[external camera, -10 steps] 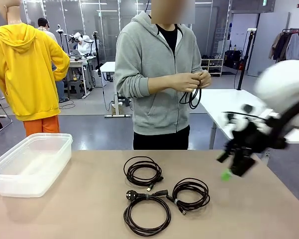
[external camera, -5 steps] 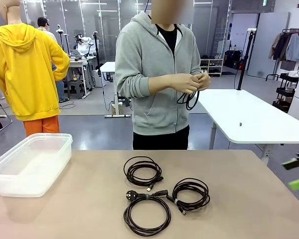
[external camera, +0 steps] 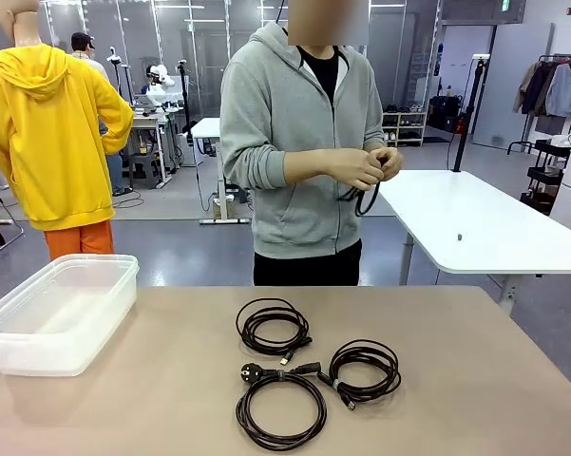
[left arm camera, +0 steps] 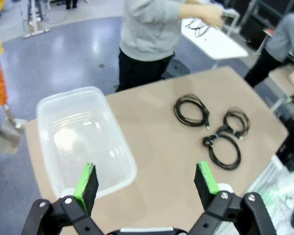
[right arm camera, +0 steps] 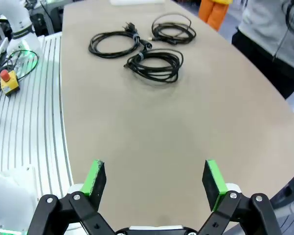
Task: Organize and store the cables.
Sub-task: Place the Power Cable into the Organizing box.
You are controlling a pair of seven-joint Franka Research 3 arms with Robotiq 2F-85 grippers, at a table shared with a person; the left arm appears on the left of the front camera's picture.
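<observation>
Well beyond the right fingers (right arm camera: 94, 178) — three coiled cables (right arm camera: 155, 65), untouched.

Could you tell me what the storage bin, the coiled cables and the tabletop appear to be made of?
Storage bin: translucent, glossy plastic; its walls let light through. Coiled cables: black matte jackets, probably rubber or PVC; they bend into loops. Tabletop: smooth matte beige, likely laminate; no grain visible.

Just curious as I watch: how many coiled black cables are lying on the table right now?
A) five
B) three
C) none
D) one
B: three coiled cables lie on the table: the far coil, the right coil and the near coil; a fourth cable hangs from the person's hands.
</observation>
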